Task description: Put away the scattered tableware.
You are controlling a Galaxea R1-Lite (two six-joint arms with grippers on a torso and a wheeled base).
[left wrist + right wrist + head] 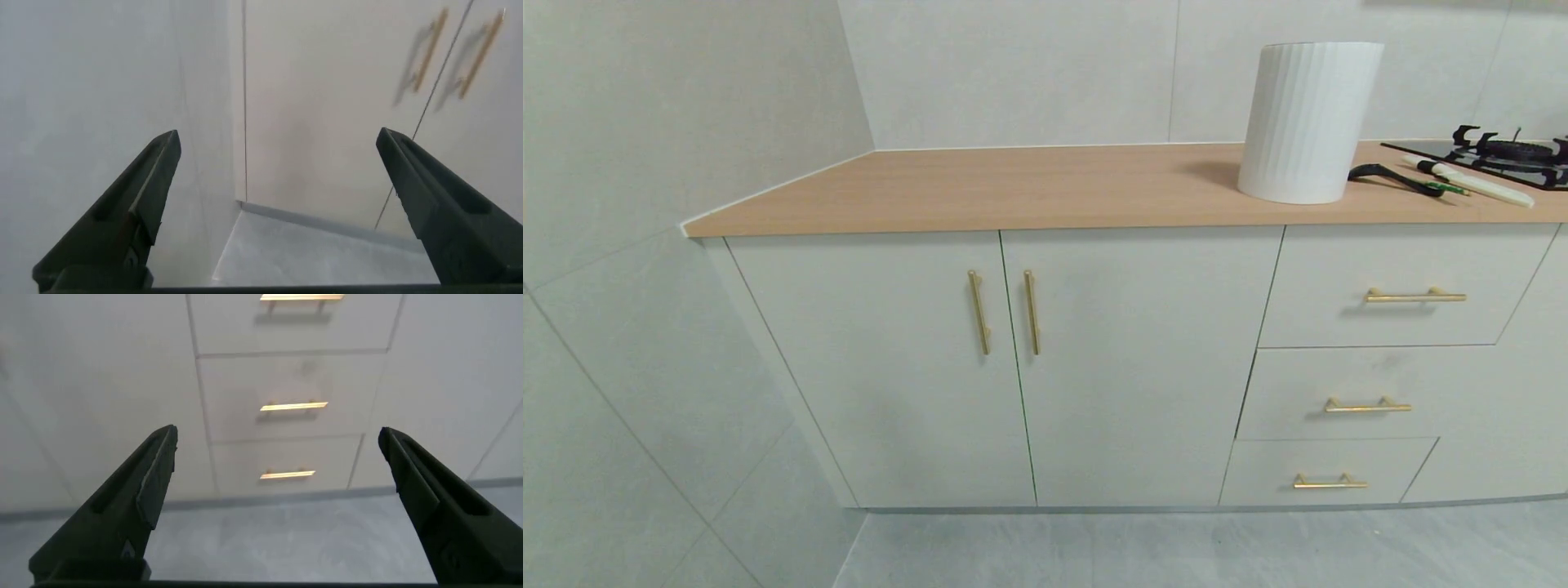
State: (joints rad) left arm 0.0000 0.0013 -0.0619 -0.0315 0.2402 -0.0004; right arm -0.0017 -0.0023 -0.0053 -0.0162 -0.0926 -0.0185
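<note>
Left gripper (pixel 276 135) and right gripper (pixel 276 430) gape empty before the cabinet fronts (pixel 1094 367).
On the counter (pixel 1013 188), a black utensil (pixel 1392 175) and a white-handled utensil (pixel 1478 184) lie at 3 o'clock of the white ribbed holder (pixel 1307 122).

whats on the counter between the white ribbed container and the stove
Head view: a black utensil and a white-handled utensil lie there.

a tall white ribbed holder (pixel 1308 122) stands upright on the wooden countertop (pixel 1013 188). just beside its base lies a black utensil (pixel 1392 177) with a curved handle, flat on the wood. a long cream-white utensil (pixel 1474 183) with a dark tip lies beside it, with a small green piece (pixel 1450 189) between them.
</note>
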